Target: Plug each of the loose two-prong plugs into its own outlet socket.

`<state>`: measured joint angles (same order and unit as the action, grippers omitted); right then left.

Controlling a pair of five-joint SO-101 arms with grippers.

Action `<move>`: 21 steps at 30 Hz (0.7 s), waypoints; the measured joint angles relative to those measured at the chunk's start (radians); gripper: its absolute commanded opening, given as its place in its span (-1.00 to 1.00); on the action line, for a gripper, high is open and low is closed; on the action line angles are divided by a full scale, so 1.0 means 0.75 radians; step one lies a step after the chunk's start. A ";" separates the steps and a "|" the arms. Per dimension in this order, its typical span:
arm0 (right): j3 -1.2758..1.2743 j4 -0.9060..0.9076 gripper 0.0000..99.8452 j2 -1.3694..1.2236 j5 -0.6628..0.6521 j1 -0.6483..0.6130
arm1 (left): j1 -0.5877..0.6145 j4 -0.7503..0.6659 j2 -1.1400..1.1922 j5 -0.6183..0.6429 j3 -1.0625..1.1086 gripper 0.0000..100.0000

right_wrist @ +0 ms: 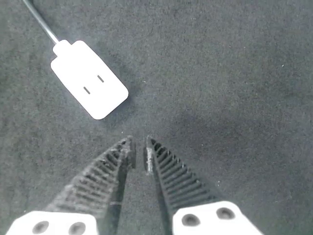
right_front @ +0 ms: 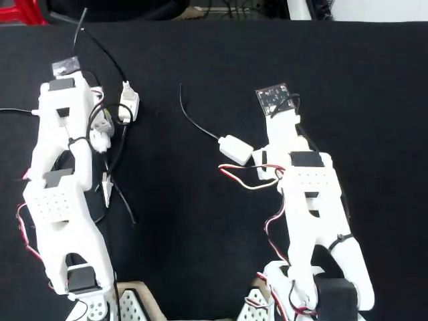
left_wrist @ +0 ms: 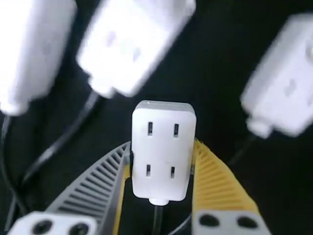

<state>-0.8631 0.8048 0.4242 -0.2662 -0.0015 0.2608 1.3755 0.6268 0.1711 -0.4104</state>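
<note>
My left gripper (left_wrist: pixel 161 147) is shut on a white socket block (left_wrist: pixel 164 122) with two pairs of slots, its cable trailing back between the grey finger (left_wrist: pixel 98 186) and the yellow finger (left_wrist: pixel 212 181). Beyond it lie three blurred white socket blocks (left_wrist: pixel 132 44), (left_wrist: pixel 29 54), (left_wrist: pixel 283 98). In the high view this gripper (right_front: pixel 100 134) sits just below and left of a white socket block. My right gripper (right_wrist: pixel 138 149) hangs over bare mat, fingers almost together with nothing between them. A white two-slot block (right_wrist: pixel 89 78) lies flat close ahead of it, corded (right_front: pixel 234 148).
Black cables (right_front: pixel 120 194) loop beside the left arm, and a thin black cord (right_front: pixel 194 120) runs from the middle block toward the back. Red and white arm wires (right_front: pixel 241 180) hang by the right arm. Black mat (right_front: pixel 374 100) covers the table.
</note>
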 measured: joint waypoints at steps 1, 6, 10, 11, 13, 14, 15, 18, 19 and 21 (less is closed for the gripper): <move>0.000 0.000 -0.93 0.000 0.000 0.000 | -0.016 0.063 0.000 -0.012 -0.031 -0.90; 0.000 0.000 -0.93 0.000 0.000 0.000 | -0.115 0.358 0.000 -0.108 -0.256 -0.90; 0.000 0.000 -0.93 0.000 0.000 0.000 | -0.135 0.481 0.000 -0.200 -0.497 -0.90; 0.000 0.000 -0.93 0.000 0.000 0.000 | -0.133 0.489 0.000 -0.231 -0.538 -0.90; 0.000 0.000 -0.93 0.000 0.000 0.000 | -0.131 0.499 -0.016 -0.323 -0.569 -0.90; 0.000 0.000 -0.93 0.000 0.000 0.000 | -0.131 0.499 -0.031 -0.376 -0.569 -0.90; 0.000 0.000 -0.93 0.000 0.000 0.000 | -0.133 0.499 -0.053 -0.430 -0.556 -0.90; 0.000 0.000 -0.93 0.000 0.000 0.000 | -0.133 0.499 -0.174 -0.538 -0.444 -0.90; 0.000 -0.002 -0.93 0.000 0.000 0.000 | -0.133 0.499 -0.225 -0.563 -0.395 -0.89; 0.000 -0.020 -0.93 0.000 0.000 0.000 | -0.119 0.499 -0.346 -0.606 -0.286 -0.89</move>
<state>-0.8631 0.7894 0.4242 -0.2662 -0.0015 0.1718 1.7499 0.3675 -0.2831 -0.6252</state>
